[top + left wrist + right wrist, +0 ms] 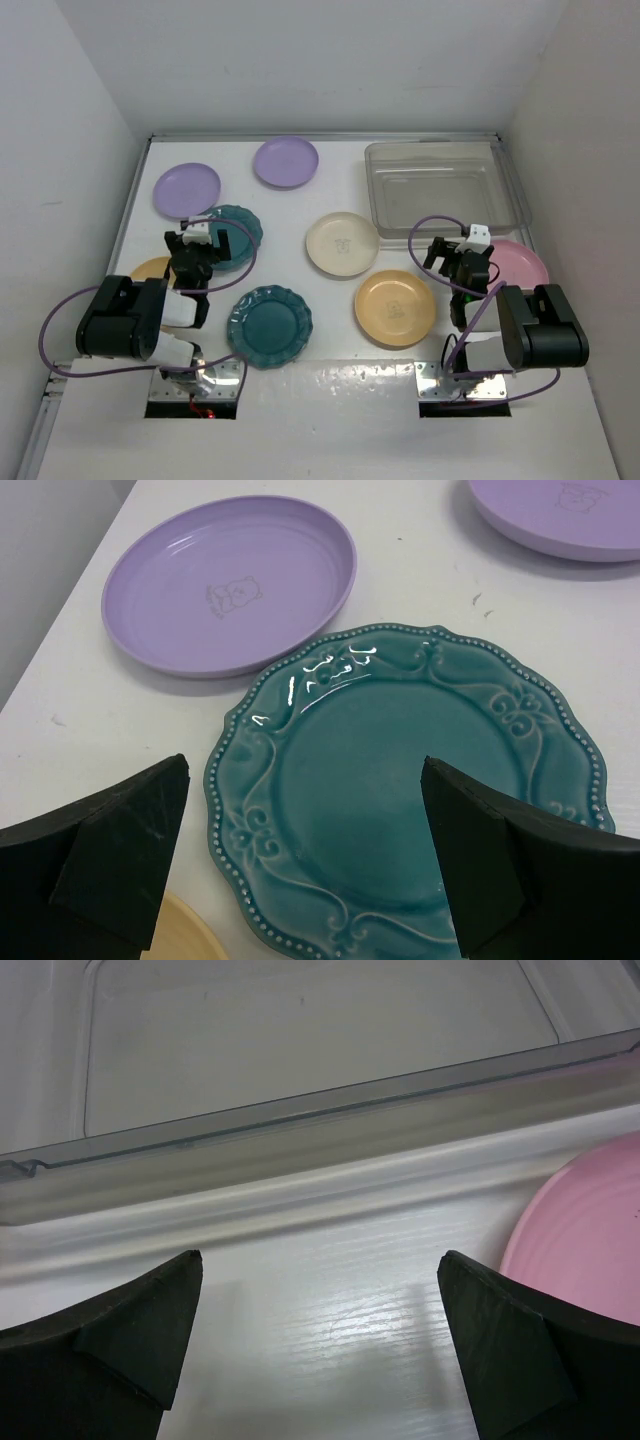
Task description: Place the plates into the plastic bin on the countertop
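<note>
You are working in a robotics lab cell: a boxed-in test bench rather than a home kitchen. The countertop (300, 215) is a flat white board, closed in by plain white walls (70, 140) on the left, far and right sides. At its near edge sit two bare metal mount plates (195, 385). Your two arms (130, 320) stand on them side by side, with purple cables (42, 338) looping loose from each. What lies on the surface looks like a staged set. Small coloured plates (186, 188) are spread singly across the board, and a clear plastic bin (430, 147) sits in the far right corner.
</note>
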